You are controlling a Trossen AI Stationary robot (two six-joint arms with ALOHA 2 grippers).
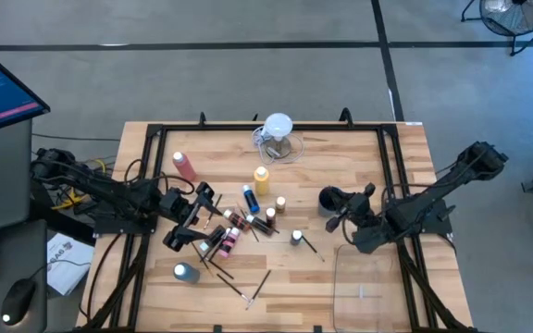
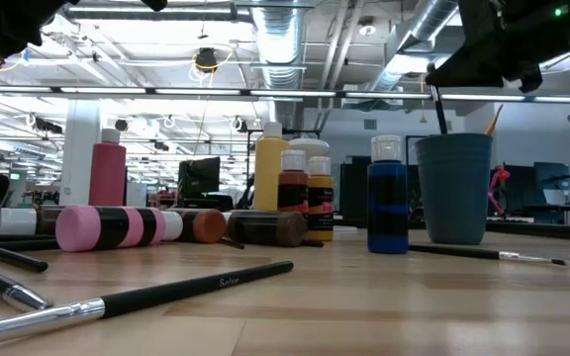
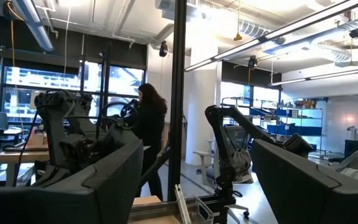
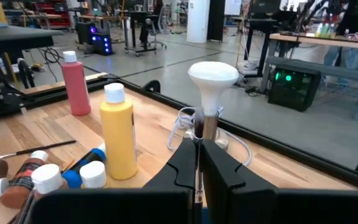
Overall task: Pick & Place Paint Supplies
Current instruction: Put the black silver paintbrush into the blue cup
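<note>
My right gripper (image 1: 348,211) is beside a dark grey cup (image 2: 453,188) at the table's right middle, shut on a thin dark paintbrush (image 2: 437,104). My left gripper (image 1: 197,220) is open, with nothing between its fingers, over a cluster of small white-capped paint bottles (image 1: 234,227) lying on the wood. The pink-red squeeze bottle (image 1: 185,166), the yellow one (image 1: 262,178) and a blue one (image 2: 388,198) stand upright. Loose paintbrushes (image 1: 253,287) lie flat toward the near edge. A second brush handle (image 2: 493,119) sticks out of the cup. My right gripper pinches the paintbrush's thin shaft (image 4: 197,163) between its two shut fingers, near the brush's upper end. The fingers reach in about level from the table's right side and lie across the brush. The brush stands nearly upright, its lower part dropping behind the cup's rim (image 2: 444,136).
A lamp with a white round bulb (image 1: 278,137) stands at the far middle. A clear container (image 1: 364,277) sits at the near right. A black frame rail (image 1: 276,127) borders the tabletop. A person stands in the room beyond, in the left wrist view.
</note>
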